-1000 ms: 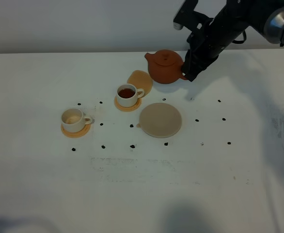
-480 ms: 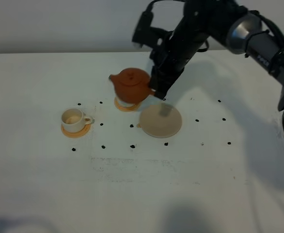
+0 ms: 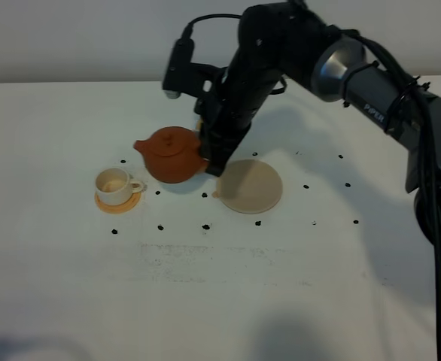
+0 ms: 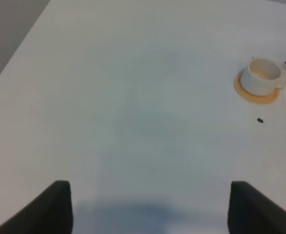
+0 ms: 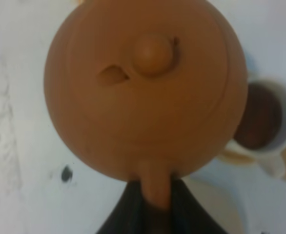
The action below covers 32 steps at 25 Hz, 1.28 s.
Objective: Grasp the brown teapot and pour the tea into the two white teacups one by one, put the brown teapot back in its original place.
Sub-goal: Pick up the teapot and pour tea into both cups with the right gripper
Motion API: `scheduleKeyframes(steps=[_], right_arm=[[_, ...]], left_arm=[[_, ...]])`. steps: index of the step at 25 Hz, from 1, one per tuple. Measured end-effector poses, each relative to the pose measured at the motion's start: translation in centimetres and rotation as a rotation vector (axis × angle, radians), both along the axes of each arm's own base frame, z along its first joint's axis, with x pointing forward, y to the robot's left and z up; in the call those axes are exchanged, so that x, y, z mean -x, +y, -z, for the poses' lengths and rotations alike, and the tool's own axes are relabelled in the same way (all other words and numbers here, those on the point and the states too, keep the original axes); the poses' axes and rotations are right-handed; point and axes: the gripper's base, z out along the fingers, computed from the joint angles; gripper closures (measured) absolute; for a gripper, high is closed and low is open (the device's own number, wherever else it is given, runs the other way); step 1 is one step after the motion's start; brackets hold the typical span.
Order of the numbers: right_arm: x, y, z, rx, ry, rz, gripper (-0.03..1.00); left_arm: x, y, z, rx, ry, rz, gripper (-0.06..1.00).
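The brown teapot [image 3: 171,154] was held by its straight side handle in the right gripper [image 3: 209,154], whose jaws were clamped tight on the handle. The right wrist view confirmed this, with the dark fingers [image 5: 182,207] closed either side of the handle and the lid knob facing the camera. The pot sat roughly level with its lid on and its spout pointing left. It appeared clear of the table [image 3: 281,286], with a shadow under its near side.

Just left of the spout stood one white teacup [image 3: 115,186] on its orange-tan coaster [image 3: 117,201], its inside pale. The other white teacup [image 5: 265,122] showed only in the right wrist view, partly under the pot's body and holding dark brown liquid. The pale beige trivet [image 3: 250,186] lay bare just right of the teapot, near the gripper. Small black marks [image 3: 205,226] dotted the table around these items.

The left gripper [image 4: 150,209] was spread wide with nothing between its fingers. It hung over bare table, well apart from the pale teacup [image 4: 262,76].
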Motion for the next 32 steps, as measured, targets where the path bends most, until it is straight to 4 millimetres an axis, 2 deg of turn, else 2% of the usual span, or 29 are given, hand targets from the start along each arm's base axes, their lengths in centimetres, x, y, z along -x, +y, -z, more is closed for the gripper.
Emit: scheduleKeyframes(steps=[5, 10, 17, 32], right_arm=[[0.2, 1.3, -0.3, -0.041, -0.078, 0.022, 0.88], [-0.4, 1.6, -0.3, -0.05, -0.155, 0.042, 0.88], [-1.0, 1.7, 1.1, 0.003, -0.211, 0.016, 0.88], [1.1, 3.6, 1.6, 0.095, -0.268, -0.149, 0.88]], left_arm=[[0.0, 0.0, 0.0, 0.0, 0.0, 0.0, 0.28], [0.0, 0.0, 0.0, 0.0, 0.0, 0.0, 0.28], [0.0, 0.0, 0.0, 0.0, 0.0, 0.0, 0.28], [0.0, 0.0, 0.0, 0.0, 0.0, 0.0, 0.28]])
